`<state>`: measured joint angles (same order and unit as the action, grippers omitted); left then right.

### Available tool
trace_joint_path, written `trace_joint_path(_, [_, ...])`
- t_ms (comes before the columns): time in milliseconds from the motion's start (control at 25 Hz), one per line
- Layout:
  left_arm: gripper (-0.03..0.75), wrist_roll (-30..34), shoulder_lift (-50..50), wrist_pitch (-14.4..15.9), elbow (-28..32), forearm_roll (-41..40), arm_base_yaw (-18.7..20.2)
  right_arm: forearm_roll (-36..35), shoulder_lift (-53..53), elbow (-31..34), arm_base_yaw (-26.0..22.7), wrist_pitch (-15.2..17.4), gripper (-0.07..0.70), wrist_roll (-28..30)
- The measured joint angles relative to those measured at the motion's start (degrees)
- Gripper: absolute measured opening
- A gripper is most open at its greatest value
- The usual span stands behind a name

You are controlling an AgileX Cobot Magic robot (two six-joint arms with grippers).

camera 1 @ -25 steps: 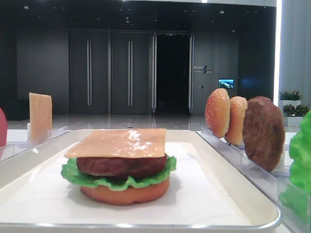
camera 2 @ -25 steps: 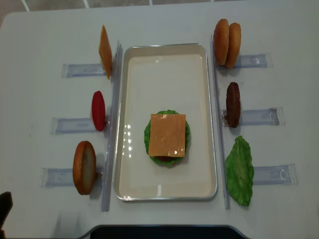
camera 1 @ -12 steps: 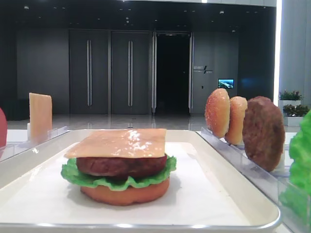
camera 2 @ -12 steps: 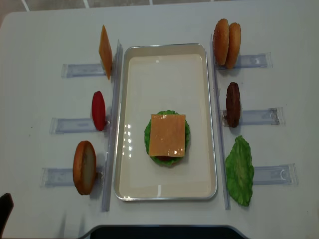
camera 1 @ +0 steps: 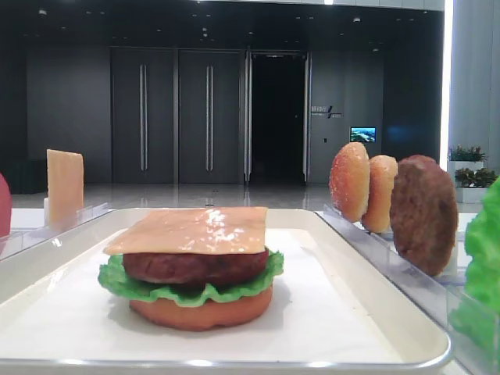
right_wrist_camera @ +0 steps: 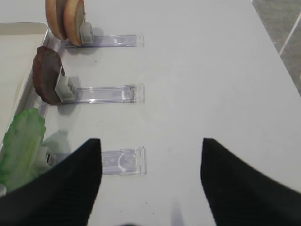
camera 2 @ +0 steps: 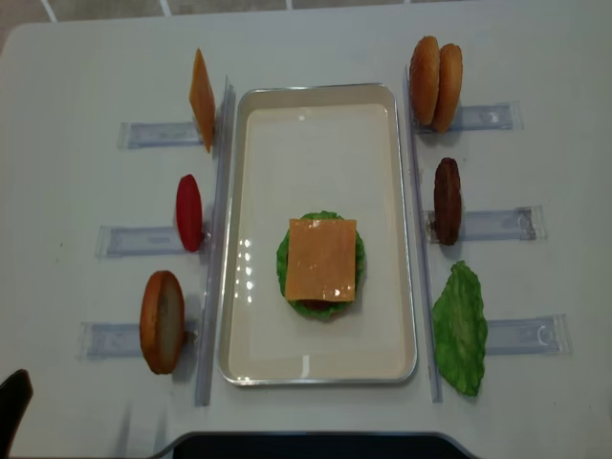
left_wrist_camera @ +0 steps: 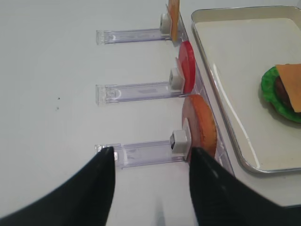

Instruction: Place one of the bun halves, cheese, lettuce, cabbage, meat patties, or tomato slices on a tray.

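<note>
You already have a stack built on the tray [camera 2: 247,220]: a bun half at the bottom, lettuce [camera 1: 187,291], a meat patty [camera 1: 195,266], and the cheese [camera 2: 321,258] lying flat on top, toward the near half of the tray. Judging by that, a placement is done; what is left, if you carry on, is one more piece from the racks beside the tray.

Left of the tray stand a second cheese slice [camera 2: 202,99], a red tomato slice [camera 2: 188,212] and a bun half [camera 2: 162,321], each on edge in its clear rack. Right of the tray are two bun halves [camera 2: 435,82], another patty [camera 2: 447,201] and a lettuce leaf [camera 2: 460,327].

Your left gripper [left_wrist_camera: 150,188] hangs off the tray's near-left corner, well outside the rim, jaws apart and holding nothing, with the near bun half's rack between them in the wrist view. Your right gripper [right_wrist_camera: 148,181] hangs to the right of the tray, past the lettuce rack, jaws spread wide and empty.
</note>
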<state>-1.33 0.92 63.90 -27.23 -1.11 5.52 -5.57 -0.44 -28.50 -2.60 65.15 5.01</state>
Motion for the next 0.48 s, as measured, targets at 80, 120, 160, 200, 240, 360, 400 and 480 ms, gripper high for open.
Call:
trace_joint_path(80, [0.392, 0.04, 0.0, -0.02, 0.0, 0.04, 0.0, 0.0, 0.0, 0.0, 0.0, 0.0, 0.461, 0.0])
trace_joint_path(120, [0.392, 0.04, 0.0, -0.02, 0.0, 0.04, 0.0, 0.0, 0.0, 0.0, 0.0, 0.0, 0.461, 0.0])
trace_joint_path(160, [0.392, 0.04, 0.0, -0.02, 0.0, 0.04, 0.0, 0.0, 0.0, 0.0, 0.0, 0.0, 0.461, 0.0])
trace_joint_path(200, [0.392, 0.04, 0.0, -0.07, 0.0, 0.04, 0.0, 0.0, 0.0, 0.0, 0.0, 0.0, 0.461, 0.0])
trace_joint_path(240, [0.392, 0.04, 0.0, -0.07, 0.0, 0.04, 0.0, 0.0, 0.0, 0.0, 0.0, 0.0, 0.461, 0.0])
trace_joint_path(360, [0.443, 0.16, 0.0, -0.07, 0.0, 0.1, 0.0, 0.0, 0.0, 0.0, 0.0, 0.0, 0.461, 0.0])
trace_joint_path(400, [0.479, 0.67, 0.0, -0.07, 0.0, 0.17, 0.0, 0.0, 0.0, 0.0, 0.0, 0.0, 0.461, 0.0])
trace_joint_path(480, [0.587, 2.29, 0.0, -0.07, 0.0, 0.43, 0.0, 0.0, 0.0, 0.0, 0.0, 0.0, 0.461, 0.0])
